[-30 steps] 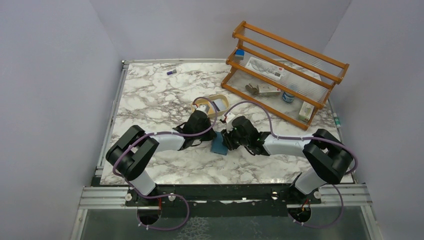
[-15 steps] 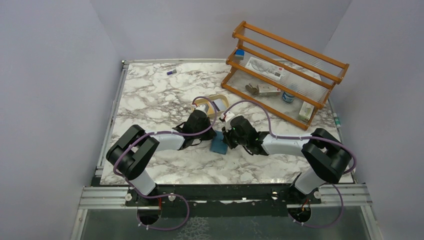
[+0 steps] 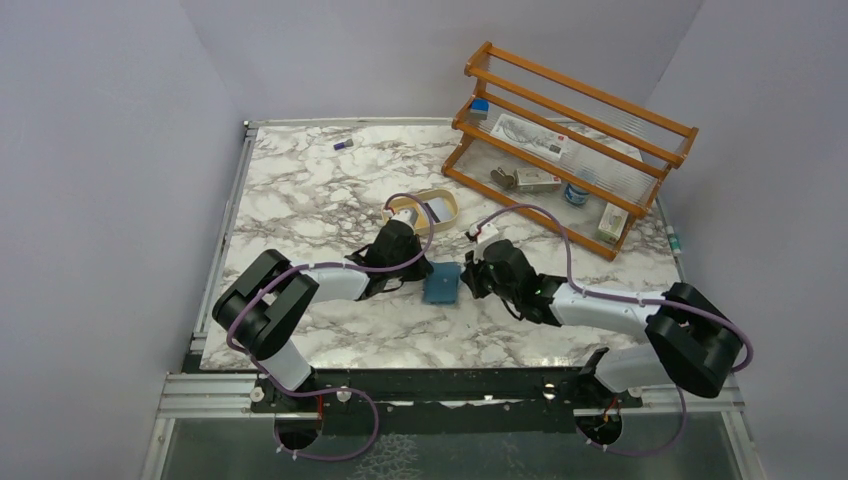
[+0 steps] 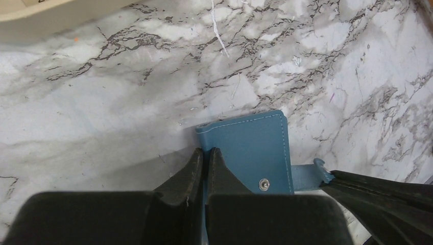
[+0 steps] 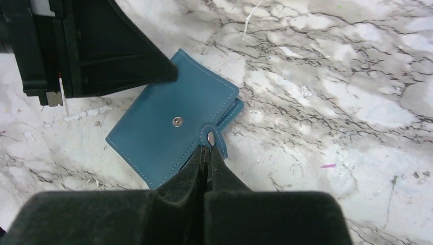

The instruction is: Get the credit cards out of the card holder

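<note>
Where the two arms meet: the card holder (image 3: 441, 283) lies flat and folded shut on the marble table (image 3: 300, 190), near its middle, with a gripper at each side.
Card holder, cover: the stitched teal outer face is up, with a metal snap stud (image 5: 177, 121) bare on it. The snap tab (image 5: 212, 139) is off the stud and sticks out past the holder's edge on the right arm's side.
Left gripper (image 4: 205, 152): its fingers (image 4: 190, 171) are pressed together, their tips at the holder's edge near one corner. A sliver of teal shows between them in the left wrist view, so they appear to pinch that edge.
Right gripper (image 5: 205, 151): the jaws are closed, with no gap at the tips, and they meet on the snap tab. The tab's free end curls up just beyond them.
Grippers, relation: they face each other across the holder, one on either side, close but not touching.
Tan oval tray (image 3: 451, 204): it sits on the table just behind the left gripper and apart from the holder. Something pale lies inside, too small to name.
Wooden rack (image 3: 580, 85): it stands at the far right corner, well apart from the holder, with small boxes and packets on its shelves.
Small purple object (image 3: 343, 145): it lies alone near the far left edge.
</note>
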`<action>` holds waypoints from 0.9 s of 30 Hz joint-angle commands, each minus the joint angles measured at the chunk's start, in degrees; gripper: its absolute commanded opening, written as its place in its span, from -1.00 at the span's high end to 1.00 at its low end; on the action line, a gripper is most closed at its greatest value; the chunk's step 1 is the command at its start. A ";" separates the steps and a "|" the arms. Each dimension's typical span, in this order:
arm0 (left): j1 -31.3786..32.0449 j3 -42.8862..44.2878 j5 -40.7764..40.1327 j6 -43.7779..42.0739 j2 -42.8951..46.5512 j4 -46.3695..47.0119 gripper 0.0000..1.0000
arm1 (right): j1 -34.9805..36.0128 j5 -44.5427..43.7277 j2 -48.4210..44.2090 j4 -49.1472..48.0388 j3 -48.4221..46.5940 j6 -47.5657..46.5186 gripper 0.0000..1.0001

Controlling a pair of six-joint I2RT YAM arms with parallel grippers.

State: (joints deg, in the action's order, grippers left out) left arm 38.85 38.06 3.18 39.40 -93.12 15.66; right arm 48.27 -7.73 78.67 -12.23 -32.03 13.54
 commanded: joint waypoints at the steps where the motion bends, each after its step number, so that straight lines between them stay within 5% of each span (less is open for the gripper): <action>1: -0.43 -2.04 -1.42 -1.60 -0.63 -4.33 1.00 | -0.65 -6.71 -4.20 -2.12 1.86 3.76 0.99; 6: -0.41 -2.31 -1.69 -1.48 -0.05 -4.33 1.00 | -0.81 -7.28 -3.95 -0.74 2.40 6.78 0.85; 12: -0.44 -2.52 -1.47 -1.26 0.25 -4.08 1.00 | -0.81 -6.45 -2.60 -0.21 2.19 8.83 -0.20; 24: -0.44 -3.08 -2.74 -0.40 1.05 -3.81 1.00 | 2.30 -1.49 -6.18 -4.04 2.73 6.09 -0.36; 27: -0.39 -3.08 -2.74 -0.33 0.80 -3.79 1.00 | 5.14 -1.97 -4.67 -2.94 0.81 5.97 -0.63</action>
State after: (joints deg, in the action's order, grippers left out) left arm 38.72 36.49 2.74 39.77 -91.94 16.53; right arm 50.37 -10.63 73.78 -13.69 -29.69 20.29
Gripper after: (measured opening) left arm 0.017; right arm 0.783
